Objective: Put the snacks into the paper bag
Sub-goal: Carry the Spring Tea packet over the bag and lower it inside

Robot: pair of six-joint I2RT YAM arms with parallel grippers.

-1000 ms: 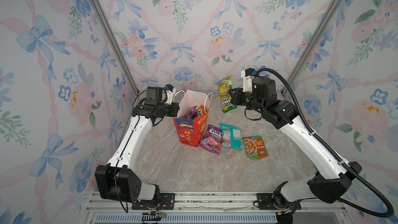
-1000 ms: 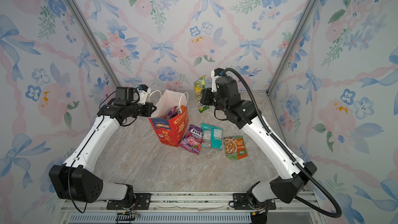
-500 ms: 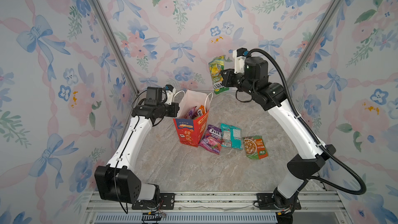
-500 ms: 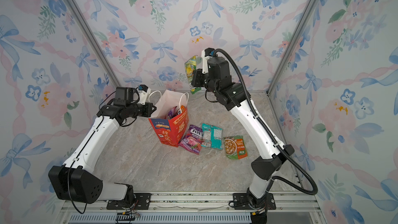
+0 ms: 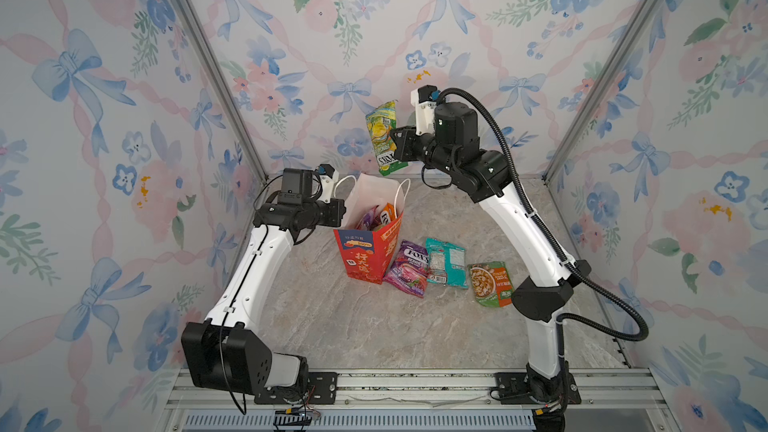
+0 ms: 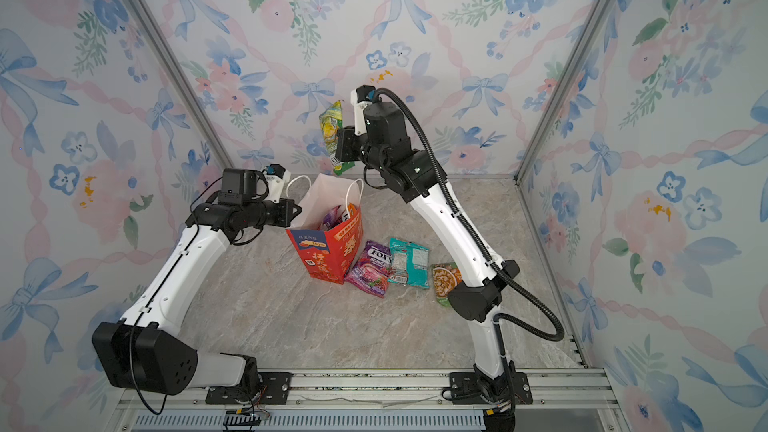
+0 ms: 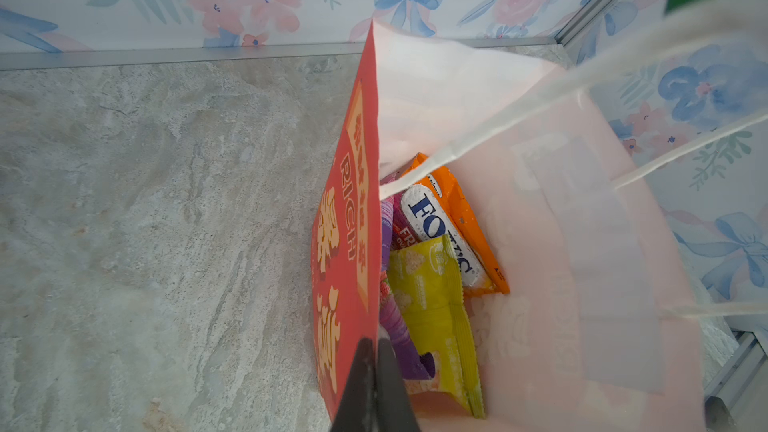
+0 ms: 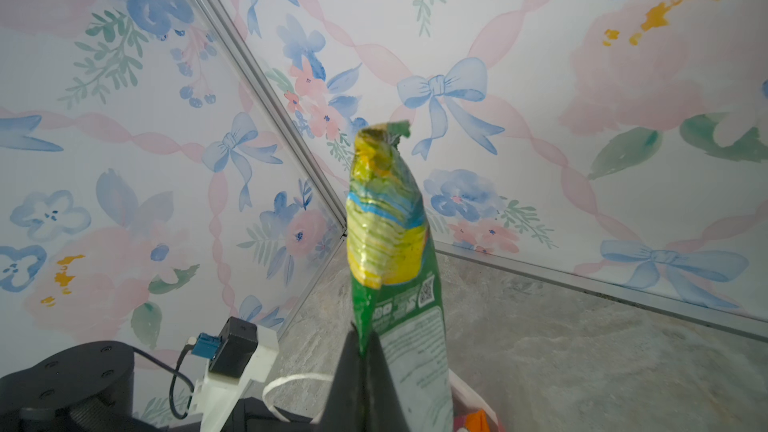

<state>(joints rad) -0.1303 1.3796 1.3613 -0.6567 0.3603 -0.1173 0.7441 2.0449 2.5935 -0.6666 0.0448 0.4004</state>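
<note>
The red paper bag (image 5: pixel 362 257) (image 6: pixel 326 257) stands upright and open on the marble floor. My left gripper (image 7: pixel 372 344) (image 5: pixel 343 214) is shut on its red side wall (image 7: pixel 349 243) at the rim. Inside lie an orange FOX'S packet (image 7: pixel 457 222), a yellow packet (image 7: pixel 432 313) and a purple one (image 7: pixel 399 338). My right gripper (image 8: pixel 363 342) (image 5: pixel 400 147) is shut on a green-yellow packet (image 8: pixel 390 234) (image 5: pixel 382 135) (image 6: pixel 331 126), which hangs in the air above the bag's back edge. Right of the bag lie a purple FOX'S packet (image 5: pixel 409 270), a teal packet (image 5: pixel 446 261) and an orange-green packet (image 5: pixel 490 282).
Flowered walls with aluminium corner posts (image 5: pixel 208 64) close in the back and both sides. The bag's white cord handles (image 7: pixel 540 89) arch over its mouth. A metal rail (image 5: pixel 395 380) carrying both arm bases runs along the front edge.
My right arm has lifted the green-yellow packet and carried it left, from beside the bag to above its back edge. The left arm and the bag have not moved.
</note>
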